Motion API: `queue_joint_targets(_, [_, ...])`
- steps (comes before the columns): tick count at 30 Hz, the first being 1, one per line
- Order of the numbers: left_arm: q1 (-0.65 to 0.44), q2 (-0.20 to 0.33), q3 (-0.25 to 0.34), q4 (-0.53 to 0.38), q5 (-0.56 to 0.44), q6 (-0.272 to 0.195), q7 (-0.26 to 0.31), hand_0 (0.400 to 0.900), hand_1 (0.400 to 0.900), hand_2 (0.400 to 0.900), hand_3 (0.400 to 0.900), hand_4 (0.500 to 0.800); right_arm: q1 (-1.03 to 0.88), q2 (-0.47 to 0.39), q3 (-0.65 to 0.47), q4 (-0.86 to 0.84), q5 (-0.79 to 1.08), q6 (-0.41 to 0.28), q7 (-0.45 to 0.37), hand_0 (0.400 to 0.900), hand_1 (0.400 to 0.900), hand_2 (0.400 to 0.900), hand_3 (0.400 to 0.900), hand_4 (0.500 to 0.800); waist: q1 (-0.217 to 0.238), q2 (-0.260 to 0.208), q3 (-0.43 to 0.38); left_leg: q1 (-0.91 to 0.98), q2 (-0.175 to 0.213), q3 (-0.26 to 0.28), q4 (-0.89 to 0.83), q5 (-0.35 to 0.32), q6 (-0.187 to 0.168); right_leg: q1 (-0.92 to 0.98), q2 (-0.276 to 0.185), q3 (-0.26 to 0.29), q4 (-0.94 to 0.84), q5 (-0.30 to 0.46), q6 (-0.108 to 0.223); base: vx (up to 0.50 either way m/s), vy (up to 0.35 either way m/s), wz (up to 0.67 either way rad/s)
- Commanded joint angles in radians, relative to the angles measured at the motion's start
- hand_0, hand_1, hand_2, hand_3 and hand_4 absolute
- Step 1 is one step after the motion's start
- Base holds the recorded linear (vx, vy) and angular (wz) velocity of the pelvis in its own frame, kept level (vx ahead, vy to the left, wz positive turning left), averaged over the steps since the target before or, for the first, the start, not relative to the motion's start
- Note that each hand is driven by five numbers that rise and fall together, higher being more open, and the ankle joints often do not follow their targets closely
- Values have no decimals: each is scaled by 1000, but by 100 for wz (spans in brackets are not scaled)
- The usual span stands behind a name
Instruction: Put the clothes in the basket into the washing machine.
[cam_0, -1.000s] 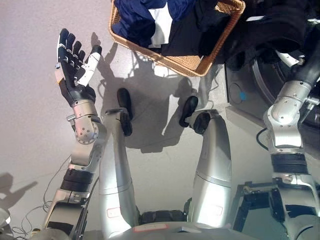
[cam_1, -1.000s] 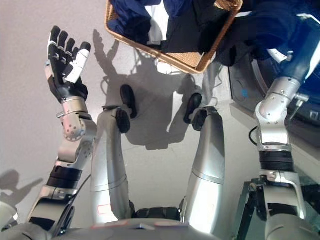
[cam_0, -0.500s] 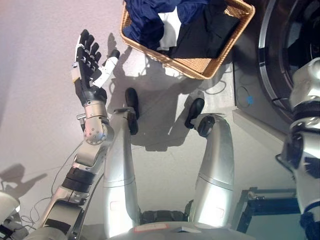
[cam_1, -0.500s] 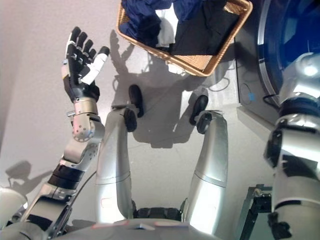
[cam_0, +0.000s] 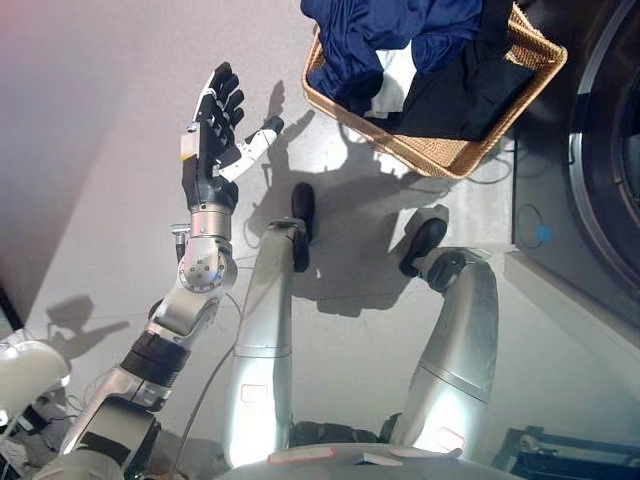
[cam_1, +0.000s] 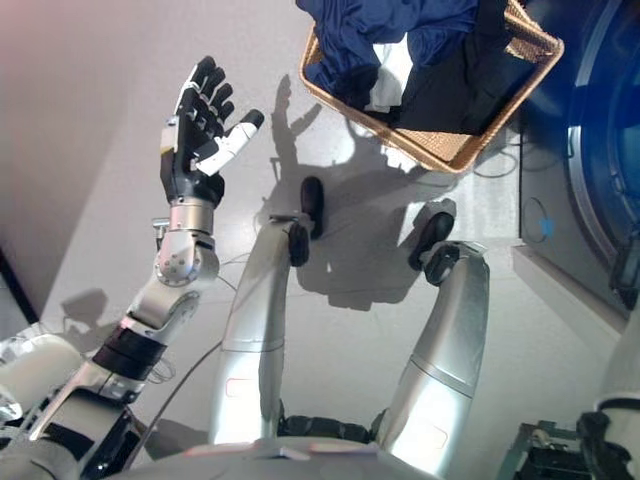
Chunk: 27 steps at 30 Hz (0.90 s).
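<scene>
A wicker basket (cam_0: 440, 158) stands on the floor at the top right, beside the washing machine (cam_0: 612, 150) on the right edge. It holds a blue garment (cam_0: 390, 30), a white piece (cam_0: 393, 88) and a black garment (cam_0: 470, 90) that drapes over its far rim. My left hand (cam_0: 215, 140) is raised over bare floor left of the basket, with its fingers straight and spread and nothing in it. It is apart from the basket. The machine's round opening (cam_1: 590, 150) shows only in part. My right hand shows in neither view.
A dark frame (cam_0: 570, 460) sits at the lower right corner. A thin cable lies on the floor by the machine's front, which has a blue spot. Grey floor spreads left of my left hand.
The whole picture has shifted, so the camera has moved. My right arm, seen by the machine before, now shows only in part, at the right edge of the right eye view. The left hand stays raised and open.
</scene>
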Motion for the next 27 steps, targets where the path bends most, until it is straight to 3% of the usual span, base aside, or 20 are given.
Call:
queue_joint_targets(1, [49, -36, 20, -36, 1, -96, 5, 900, 900, 900, 900, 800, 139, -13, 55, -31, -10, -73, -52, 900, 900, 900, 900, 800, -37, 1, -167, -85, -5, -53, 76, -116, 1, -135, 64, -8, -16, 73, 37, 0, 0, 0])
queue_joint_targets(5, [41, -37, 27, -29, 3, -98, 10, 900, 900, 900, 900, 800, 162, 28, 34, -70, 16, -110, -46, 900, 900, 900, 900, 800, -44, -2, -169, -81, -2, -56, 77, -112, 1, -129, 67, -7, -18, 79, 38, -8, 13, -3])
queue_joint_targets(8, [34, -51, 50, -22, 6, -98, 19, 900, 900, 900, 900, 800, 239, 111, -12, -171, 40, -163, -48, 900, 900, 900, 900, 800, -60, -8, -164, -71, -1, -57, 76, -111, 2, -112, 74, -10, -27, 86, 38, -23, 30, -9])
queue_joint_targets(14, [62, -105, 148, -5, 5, -95, 66, 900, 900, 900, 900, 800, 571, 376, -159, -797, -135, -242, -130, 900, 900, 900, 900, 800, -129, -28, -142, -51, 10, -51, 55, -105, 8, -78, 100, -15, -70, 108, 36, -43, 56, -19])
queue_joint_targets(19, [90, -142, 171, 9, 10, -88, 103, 900, 900, 900, 900, 800, 815, 586, -245, -1187, -308, -251, -131, 900, 900, 900, 900, 800, -165, -43, -129, -54, 9, -49, 66, -108, 19, -81, 112, -13, -67, 108, 32, -38, 34, -11])
queue_joint_targets(22, [121, -146, 169, 1, 23, -83, 102, 900, 900, 900, 900, 800, 914, 657, -219, -1300, -347, -269, -64, 900, 900, 900, 900, 800, -175, -51, -125, -60, 10, -48, 84, -109, 23, -84, 118, -9, -57, 111, 33, -26, 31, -7])
queue_joint_targets(27, [157, -136, 174, 19, 9, -94, 37, 900, 900, 900, 900, 800, 1064, 661, -109, -1375, -271, -334, 182, 900, 900, 900, 900, 800, -188, -65, -129, -35, 22, -46, 67, -99, 17, -46, 122, -14, -85, 124, 39, -19, 16, -3])
